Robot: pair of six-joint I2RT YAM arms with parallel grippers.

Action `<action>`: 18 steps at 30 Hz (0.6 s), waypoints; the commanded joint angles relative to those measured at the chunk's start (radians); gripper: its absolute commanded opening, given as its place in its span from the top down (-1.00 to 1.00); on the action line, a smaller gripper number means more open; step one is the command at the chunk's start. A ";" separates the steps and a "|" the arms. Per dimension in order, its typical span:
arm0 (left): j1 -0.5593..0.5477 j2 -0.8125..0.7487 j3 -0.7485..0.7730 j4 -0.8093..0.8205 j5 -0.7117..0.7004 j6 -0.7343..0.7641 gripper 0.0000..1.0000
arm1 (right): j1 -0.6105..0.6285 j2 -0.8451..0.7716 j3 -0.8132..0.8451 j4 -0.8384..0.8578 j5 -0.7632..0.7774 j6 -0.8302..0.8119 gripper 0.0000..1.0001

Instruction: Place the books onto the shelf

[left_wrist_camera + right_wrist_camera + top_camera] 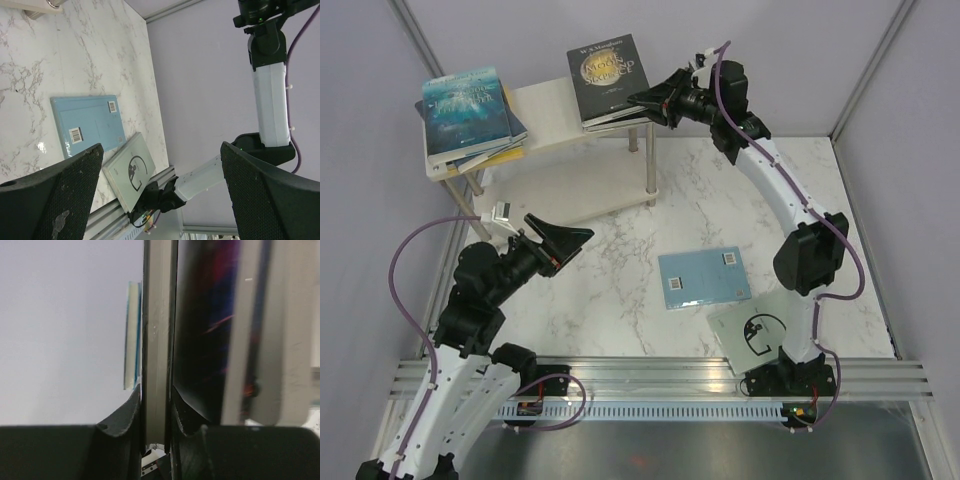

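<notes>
Above the marble table (620, 300) the left hand (575, 245) gapes wide; the right hand (638, 100) pinches the black book (608, 68), grip partly hidden.

Not much legible here tbh. The black book (608, 78) on the shelf (545, 105) has what looks like "MOON" in big letters across its gold disc; the small lines around it are too tiny to read. The teal book (465, 108) has white title lettering, unreadable. The light blue book (90, 125) on the tabletop (75, 50) carries two barcode stickers (75, 135), digits too small. The pale grey book (129, 170) shows a big black "G" sign.
</notes>
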 commanded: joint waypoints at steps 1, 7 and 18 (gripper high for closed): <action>0.004 0.031 0.053 0.007 0.025 0.069 -1.00 | 0.001 -0.006 0.075 0.102 0.018 0.017 1.00; 0.004 0.056 0.060 0.019 0.030 0.075 -1.00 | -0.004 0.013 0.049 0.097 -0.004 0.007 0.11; 0.006 0.122 0.049 0.062 0.050 0.067 -0.99 | -0.050 -0.139 -0.270 0.096 -0.050 -0.046 -0.96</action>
